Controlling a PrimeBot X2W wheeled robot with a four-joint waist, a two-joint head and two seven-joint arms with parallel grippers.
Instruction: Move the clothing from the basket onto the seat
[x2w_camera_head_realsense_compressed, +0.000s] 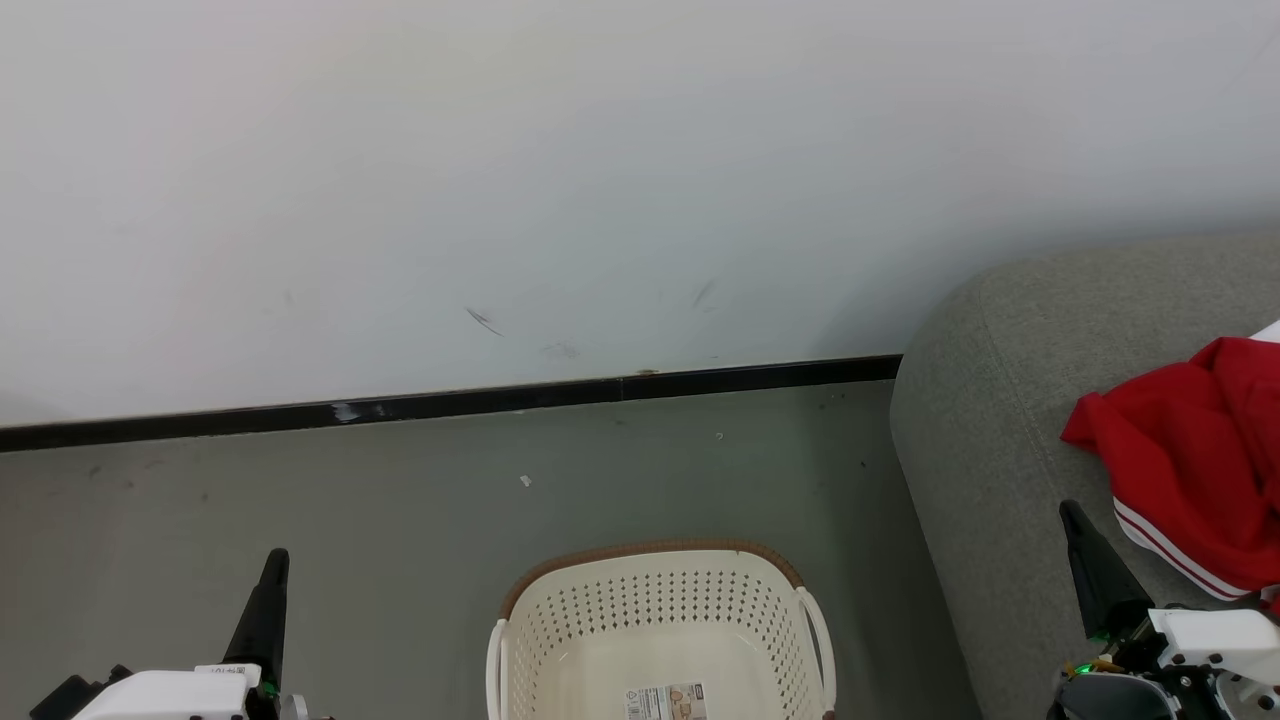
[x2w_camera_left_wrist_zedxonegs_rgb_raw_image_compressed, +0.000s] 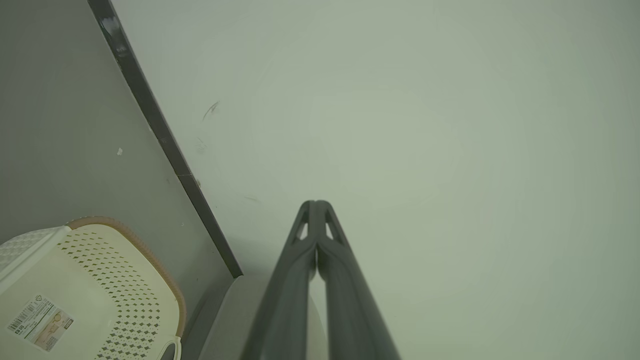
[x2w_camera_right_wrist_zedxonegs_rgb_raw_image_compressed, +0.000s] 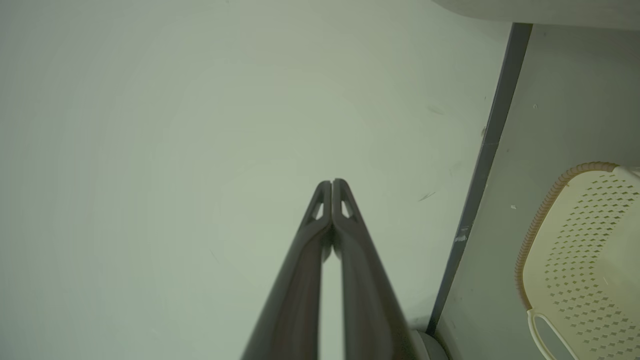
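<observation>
The red clothing (x2w_camera_head_realsense_compressed: 1195, 460) with white stripe trim lies bunched on the grey seat (x2w_camera_head_realsense_compressed: 990, 420) at the right edge of the head view. On the floor at bottom centre stands the cream basket (x2w_camera_head_realsense_compressed: 660, 620), holding nothing but the sticker on its bottom; its wall also shows in the wrist views as basket (x2w_camera_left_wrist_zedxonegs_rgb_raw_image_compressed: 100, 295) and basket (x2w_camera_right_wrist_zedxonegs_rgb_raw_image_compressed: 585, 250). My left gripper (x2w_camera_head_realsense_compressed: 277, 556) is shut and holds nothing, left of the basket; its closed tips (x2w_camera_left_wrist_zedxonegs_rgb_raw_image_compressed: 316, 202) point at the wall. Beside the clothing, over the seat, my right gripper (x2w_camera_head_realsense_compressed: 1068, 507) is shut and holds nothing, its tips (x2w_camera_right_wrist_zedxonegs_rgb_raw_image_compressed: 332, 182) together.
A white wall (x2w_camera_head_realsense_compressed: 600, 180) with a black skirting strip (x2w_camera_head_realsense_compressed: 450, 402) runs behind the grey floor (x2w_camera_head_realsense_compressed: 400, 500). The seat's rounded corner stands close to the basket's right side.
</observation>
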